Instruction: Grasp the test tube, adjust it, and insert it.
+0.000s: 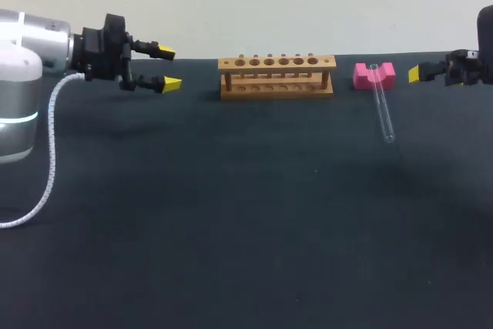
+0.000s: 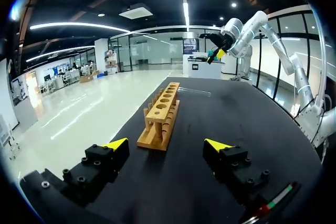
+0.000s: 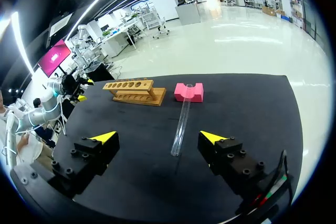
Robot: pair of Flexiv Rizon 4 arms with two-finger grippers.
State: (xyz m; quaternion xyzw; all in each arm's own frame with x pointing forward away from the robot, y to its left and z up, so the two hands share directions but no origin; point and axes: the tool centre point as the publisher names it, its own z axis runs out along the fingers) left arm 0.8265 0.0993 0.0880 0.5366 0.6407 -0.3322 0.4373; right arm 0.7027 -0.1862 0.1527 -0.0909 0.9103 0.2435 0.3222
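A clear test tube (image 1: 383,109) lies on the black table (image 1: 246,229), its open end resting in the notch of a pink block (image 1: 374,75). A wooden rack (image 1: 276,75) with a row of holes stands left of the block. My right gripper (image 1: 420,73) hovers open just right of the block. In the right wrist view the tube (image 3: 181,124) lies ahead of that gripper (image 3: 158,137), between the lines of its fingers, with the block (image 3: 189,92) beyond. My left gripper (image 1: 168,68) is open, left of the rack; the rack (image 2: 161,113) stands straight ahead of it (image 2: 167,144).
The table's far edge runs close behind the rack and the block. Bare black cloth spreads across the whole near half. A white cable (image 1: 48,152) hangs from my left arm at the table's left side.
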